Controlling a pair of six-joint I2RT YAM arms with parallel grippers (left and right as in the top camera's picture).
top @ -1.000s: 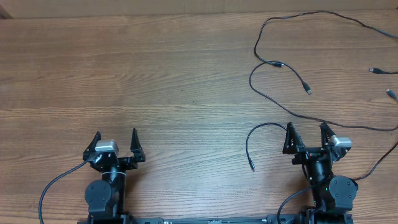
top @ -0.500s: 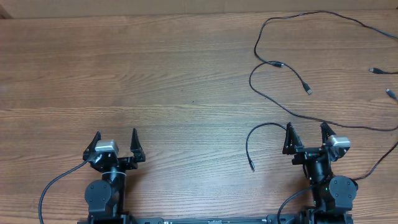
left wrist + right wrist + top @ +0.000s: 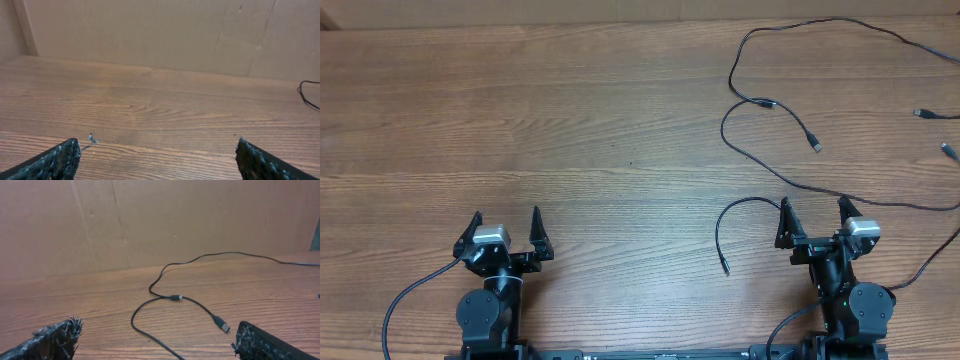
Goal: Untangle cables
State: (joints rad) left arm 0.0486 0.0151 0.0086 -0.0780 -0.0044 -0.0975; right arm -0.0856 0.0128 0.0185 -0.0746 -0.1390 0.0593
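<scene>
**Cables sprawled at the right, both hands released and empty**

Wood-grain bench (image 3: 570, 120) fills the overhead view, bare across its left and middle, with a cardboard wall (image 3: 150, 30) closing off the far side. At the near edge sit the two arms. The left hand (image 3: 506, 213) is spread wide with nothing between its fingers and no cord near it. The right hand (image 3: 812, 202) is equally wide and grasps nothing.

The cables (image 3: 732, 70) all lie in the right part of the bench, ahead of and beside the right hand. Thin black strands run in loose loops from the far right edge, and at least one crossing shows where a strand passes an inline connector (image 3: 175, 297). One cord curves in close to the right hand's left finger; whether it touches cannot be told.

These cords look light, limp and slippery. A pull on one will likely drag its neighbours, and a thin strand lying flat is hard to pinch. The better holds are probably the stiffer ends: the silver-tipped plug (image 3: 223, 326) ahead of the right hand, the loose end (image 3: 725, 268) just left of it, or the two further plugs (image 3: 923, 114) near the right edge.
</scene>
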